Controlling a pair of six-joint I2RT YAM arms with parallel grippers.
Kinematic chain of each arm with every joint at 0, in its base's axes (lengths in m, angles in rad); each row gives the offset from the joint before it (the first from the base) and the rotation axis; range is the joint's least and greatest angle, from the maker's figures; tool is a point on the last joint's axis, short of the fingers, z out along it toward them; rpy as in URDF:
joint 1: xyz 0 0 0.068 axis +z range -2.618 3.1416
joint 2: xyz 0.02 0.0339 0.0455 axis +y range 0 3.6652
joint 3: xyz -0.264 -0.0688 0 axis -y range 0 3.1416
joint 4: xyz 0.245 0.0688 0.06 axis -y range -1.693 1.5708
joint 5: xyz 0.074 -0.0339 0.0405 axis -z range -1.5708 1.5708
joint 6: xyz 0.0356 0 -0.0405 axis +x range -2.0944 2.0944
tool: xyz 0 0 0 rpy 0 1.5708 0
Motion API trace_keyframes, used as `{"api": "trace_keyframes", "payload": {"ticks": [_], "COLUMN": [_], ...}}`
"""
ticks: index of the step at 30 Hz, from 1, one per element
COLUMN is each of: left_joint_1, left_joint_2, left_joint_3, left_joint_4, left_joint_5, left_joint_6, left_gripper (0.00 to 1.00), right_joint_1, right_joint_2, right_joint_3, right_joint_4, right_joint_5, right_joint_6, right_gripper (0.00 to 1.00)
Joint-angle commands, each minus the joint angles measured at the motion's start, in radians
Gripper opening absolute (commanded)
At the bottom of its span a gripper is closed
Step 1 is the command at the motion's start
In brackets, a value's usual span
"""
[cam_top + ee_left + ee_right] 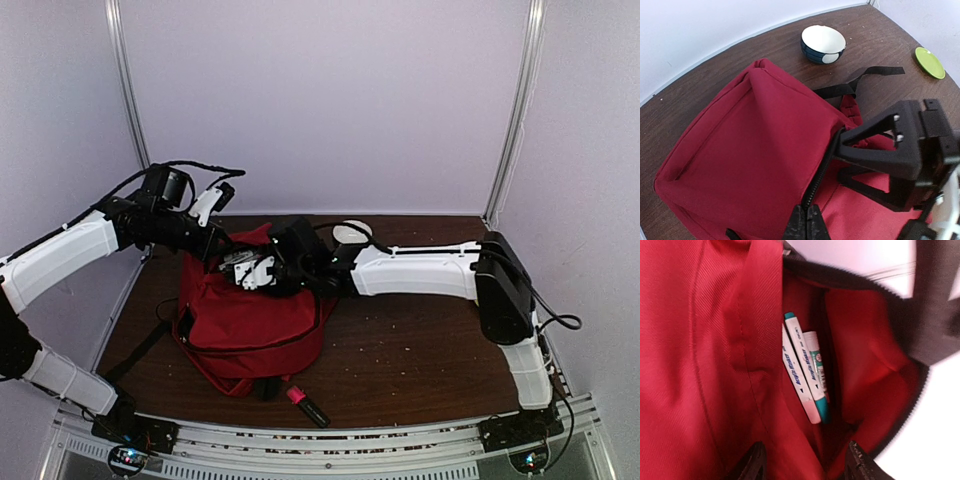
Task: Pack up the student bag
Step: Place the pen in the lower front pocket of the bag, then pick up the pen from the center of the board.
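Marker drop-off, seemingly: right pincer wide, empty, markers just beyond tips inside student bag. Left pincer pinches zip edge. Next: back out, fetch another item.

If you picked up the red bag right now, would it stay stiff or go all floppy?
Probably floppy: the student bag is soft fabric, creased and sagging where the left end effector pinches its zipper edge. Likely light, since only a few markers show inside. It shouldn't roll; it slumps on the table.
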Motion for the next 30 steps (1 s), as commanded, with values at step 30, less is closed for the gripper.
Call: {"api": "trace_keyframes", "payload": {"ticks": [30], "left_joint_1": [-0.004], "left_joint_2": [-0.042], "left_joint_3": [0.001], "left_joint_4": [0.033], "left_joint_5": [0.006], "left_joint_6": [-0.007], "left_gripper": [0.0], "right_joint_1": [0.198], "right_joint_2": [-0.37], "right_joint_3": [-0.492], "right_joint_4": [-0.548], "right_joint_5": [-0.372], "right_joint_6": [0.648], "right_gripper": [0.46]}}
